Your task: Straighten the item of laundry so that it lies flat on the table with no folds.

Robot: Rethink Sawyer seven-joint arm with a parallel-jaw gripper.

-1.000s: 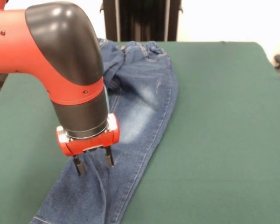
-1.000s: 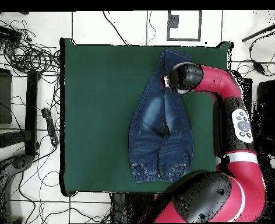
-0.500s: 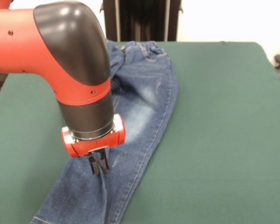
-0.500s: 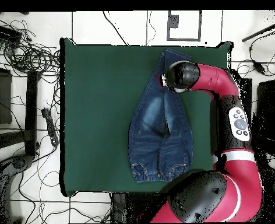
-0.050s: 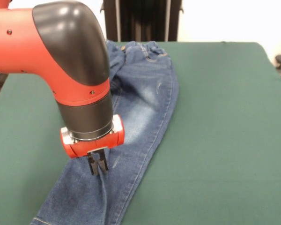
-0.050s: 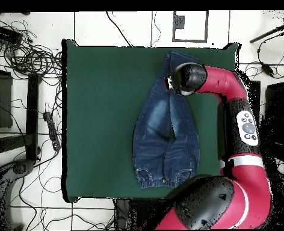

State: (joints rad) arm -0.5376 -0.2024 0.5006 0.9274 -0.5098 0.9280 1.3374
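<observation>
Tool pinches jeans (lower leg) on table.

Blue jeans — whitish fade — green table.

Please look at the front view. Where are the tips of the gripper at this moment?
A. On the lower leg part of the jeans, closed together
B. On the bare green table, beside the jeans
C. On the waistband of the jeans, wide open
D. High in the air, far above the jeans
A: in the front view the gripper has its fingers pressed together on the lower leg of the jeans, far from the waistband, not on the bare table.
</observation>
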